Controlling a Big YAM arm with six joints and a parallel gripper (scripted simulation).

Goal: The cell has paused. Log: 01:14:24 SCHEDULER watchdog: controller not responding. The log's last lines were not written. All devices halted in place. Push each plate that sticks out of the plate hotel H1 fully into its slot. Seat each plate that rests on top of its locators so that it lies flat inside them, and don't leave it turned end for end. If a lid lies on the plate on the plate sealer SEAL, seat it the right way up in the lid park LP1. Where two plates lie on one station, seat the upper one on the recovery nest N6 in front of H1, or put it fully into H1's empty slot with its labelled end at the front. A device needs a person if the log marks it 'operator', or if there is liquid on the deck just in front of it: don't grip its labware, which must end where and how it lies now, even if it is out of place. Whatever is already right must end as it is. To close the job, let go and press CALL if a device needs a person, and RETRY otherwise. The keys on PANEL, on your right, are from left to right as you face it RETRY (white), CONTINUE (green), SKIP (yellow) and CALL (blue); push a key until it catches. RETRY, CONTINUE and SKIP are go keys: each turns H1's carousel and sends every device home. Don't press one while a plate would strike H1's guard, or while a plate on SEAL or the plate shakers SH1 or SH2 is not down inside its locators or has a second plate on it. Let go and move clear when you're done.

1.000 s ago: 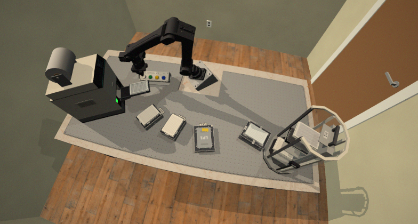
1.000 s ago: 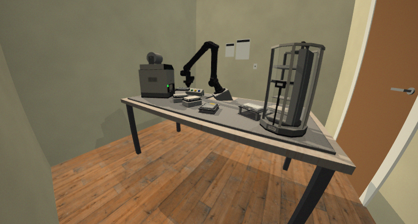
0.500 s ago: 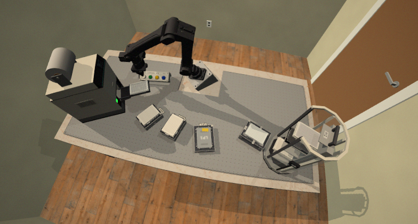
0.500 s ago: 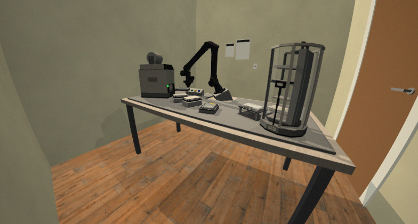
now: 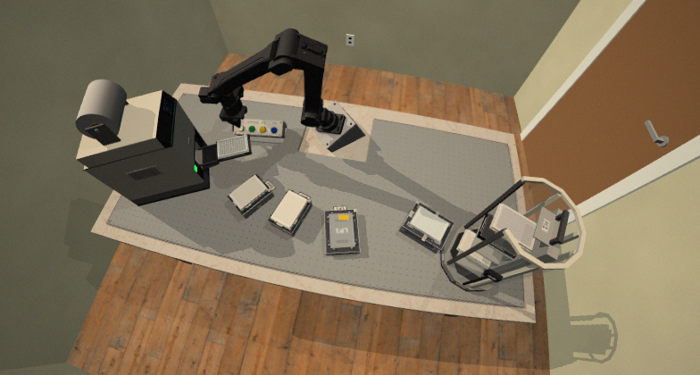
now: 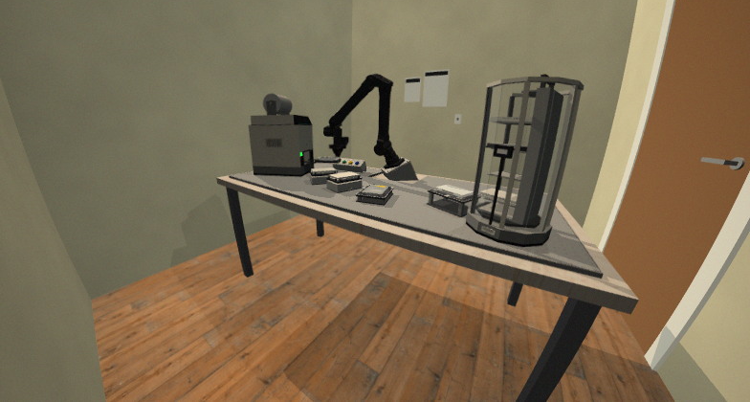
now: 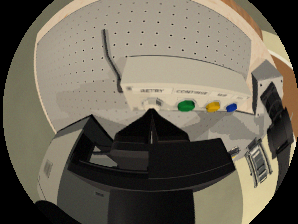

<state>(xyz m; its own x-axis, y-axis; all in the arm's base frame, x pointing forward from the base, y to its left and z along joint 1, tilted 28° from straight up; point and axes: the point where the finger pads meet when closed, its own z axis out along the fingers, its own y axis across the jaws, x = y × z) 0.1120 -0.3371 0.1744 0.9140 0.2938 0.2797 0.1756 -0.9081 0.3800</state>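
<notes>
My gripper (image 5: 236, 122) (image 6: 336, 152) (image 7: 151, 112) is shut and empty. It hangs point-down just above the left end of PANEL (image 5: 280, 127) (image 6: 350, 164) (image 7: 200, 72), over the white RETRY key (image 7: 157, 102). The green key (image 5: 251, 128) (image 7: 185, 104), yellow key (image 5: 262, 129) (image 7: 213, 106) and blue CALL key (image 5: 273, 130) (image 7: 230, 107) lie to its right. A white plate (image 5: 233, 146) lies on the tray of the sealer SEAL (image 5: 146, 146) (image 6: 280, 149). A plate (image 5: 426, 223) lies on the nest in front of H1 (image 5: 554, 262) (image 6: 525, 157).
Two shaker stations carry plates, one (image 5: 248, 192) and the other (image 5: 290, 210), in front of SEAL. The lid park LP1 (image 5: 341, 231) (image 6: 374, 191) lies mid-deck. The arm's base (image 5: 333, 123) stands right of PANEL. H1's slots hold plates (image 5: 512, 222).
</notes>
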